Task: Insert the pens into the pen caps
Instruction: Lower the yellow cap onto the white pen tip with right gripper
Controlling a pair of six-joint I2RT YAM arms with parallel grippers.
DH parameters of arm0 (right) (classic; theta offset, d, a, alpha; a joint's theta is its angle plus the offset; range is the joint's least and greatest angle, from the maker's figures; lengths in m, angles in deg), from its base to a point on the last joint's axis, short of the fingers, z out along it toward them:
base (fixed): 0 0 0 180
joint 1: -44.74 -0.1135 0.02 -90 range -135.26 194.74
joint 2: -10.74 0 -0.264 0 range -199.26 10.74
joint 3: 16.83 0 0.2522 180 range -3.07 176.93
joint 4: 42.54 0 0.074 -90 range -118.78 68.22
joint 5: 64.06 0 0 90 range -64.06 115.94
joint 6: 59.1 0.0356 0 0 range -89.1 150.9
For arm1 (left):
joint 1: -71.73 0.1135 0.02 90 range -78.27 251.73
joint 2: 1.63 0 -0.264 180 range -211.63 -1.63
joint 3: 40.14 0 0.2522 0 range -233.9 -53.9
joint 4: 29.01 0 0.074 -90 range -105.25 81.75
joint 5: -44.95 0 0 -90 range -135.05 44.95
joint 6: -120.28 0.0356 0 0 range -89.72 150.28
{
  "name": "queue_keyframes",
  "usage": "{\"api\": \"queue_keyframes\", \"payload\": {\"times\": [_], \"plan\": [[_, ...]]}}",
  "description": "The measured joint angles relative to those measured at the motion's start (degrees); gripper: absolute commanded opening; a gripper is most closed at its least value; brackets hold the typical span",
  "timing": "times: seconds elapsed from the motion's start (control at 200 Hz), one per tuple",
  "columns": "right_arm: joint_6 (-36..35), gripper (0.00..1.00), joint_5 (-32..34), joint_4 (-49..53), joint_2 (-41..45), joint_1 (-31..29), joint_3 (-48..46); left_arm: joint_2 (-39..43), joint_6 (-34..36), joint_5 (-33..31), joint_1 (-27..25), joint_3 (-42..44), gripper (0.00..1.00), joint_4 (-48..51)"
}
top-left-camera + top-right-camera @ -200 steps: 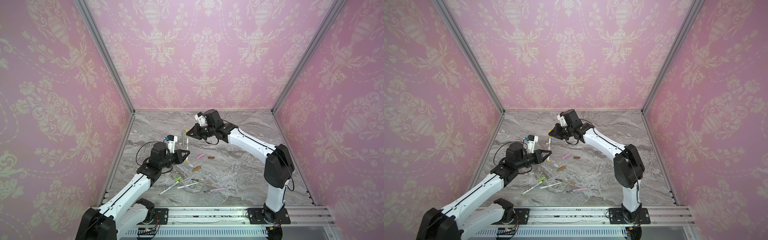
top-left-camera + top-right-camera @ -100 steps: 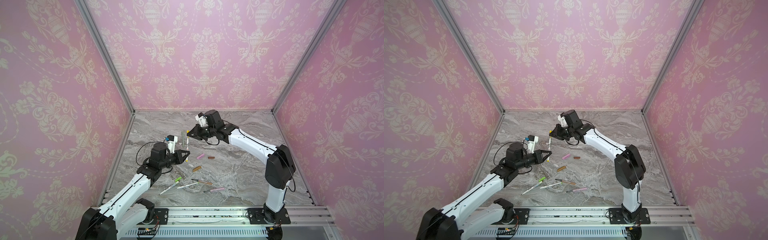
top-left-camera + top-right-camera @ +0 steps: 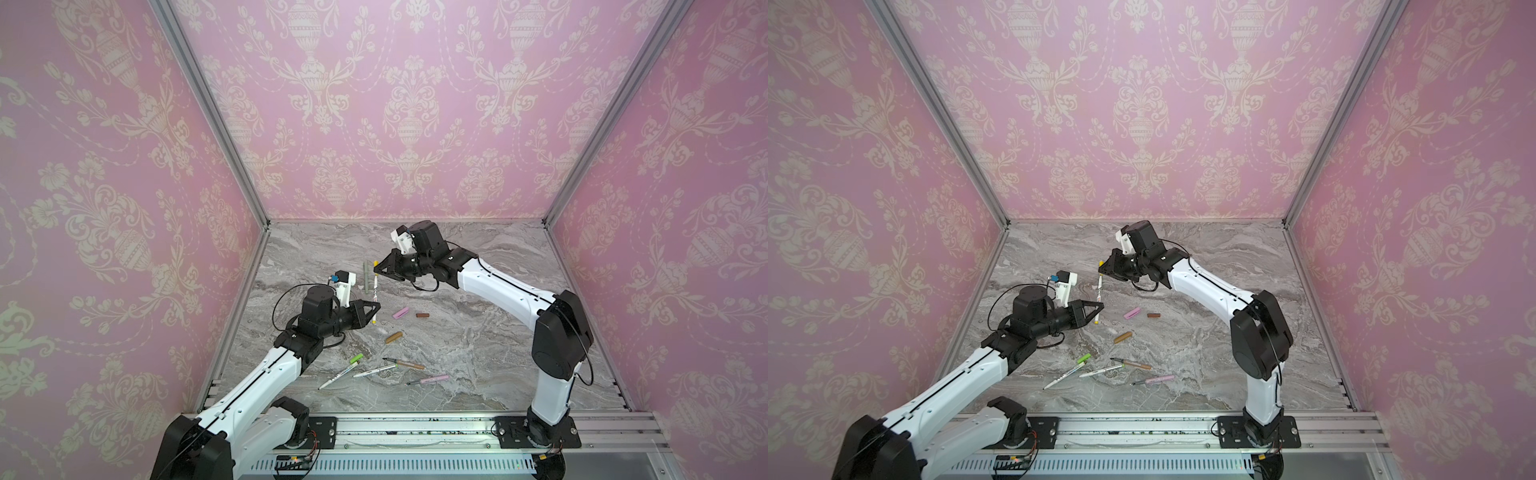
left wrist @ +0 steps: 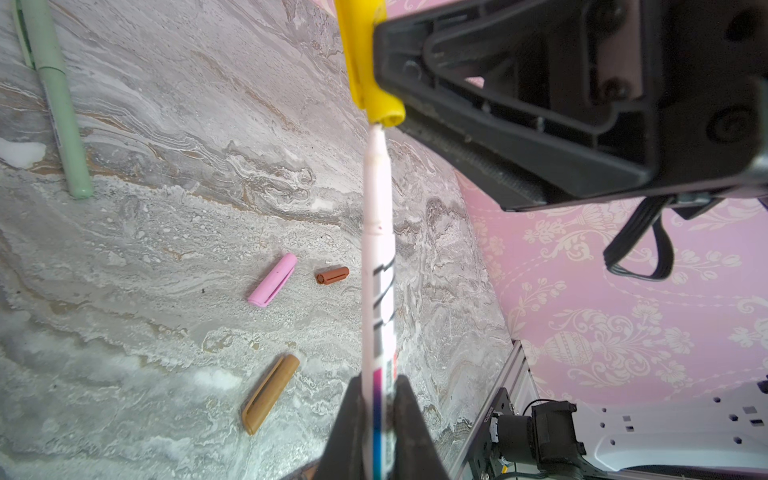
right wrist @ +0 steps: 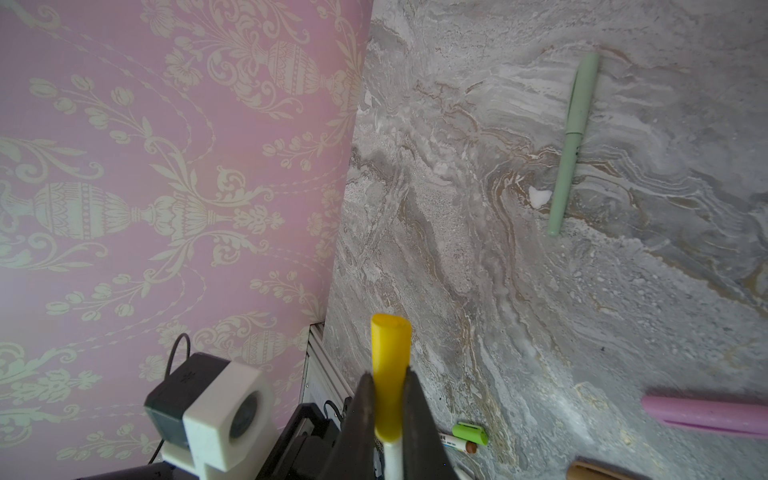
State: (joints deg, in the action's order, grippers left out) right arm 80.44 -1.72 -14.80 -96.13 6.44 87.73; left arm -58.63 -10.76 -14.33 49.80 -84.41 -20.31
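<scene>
Left claw: pinching the white pen.
Right claw: pinching the yellow cap.
Pen and cap: in the air over the bench, toward its back left; tip at the cap's mouth.

yellow cap | edged slightly further | onto white pen tip

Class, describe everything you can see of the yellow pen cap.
The yellow cap is a short plastic tube with one closed end. It is held off the table, pinched between the shut jaws of the right gripper. The tip of a white pen, held by the left gripper, enters its open end.
</scene>
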Motion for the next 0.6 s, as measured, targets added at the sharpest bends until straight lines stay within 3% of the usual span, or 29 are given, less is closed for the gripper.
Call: {"api": "queue_keyframes", "payload": {"times": [0.6], "plan": [[0.02,0.0,3.54,-3.1,1.03,-1.84,-2.56,1.09,-0.63,0.0,-0.04,0.46,0.0,1.16]]}}
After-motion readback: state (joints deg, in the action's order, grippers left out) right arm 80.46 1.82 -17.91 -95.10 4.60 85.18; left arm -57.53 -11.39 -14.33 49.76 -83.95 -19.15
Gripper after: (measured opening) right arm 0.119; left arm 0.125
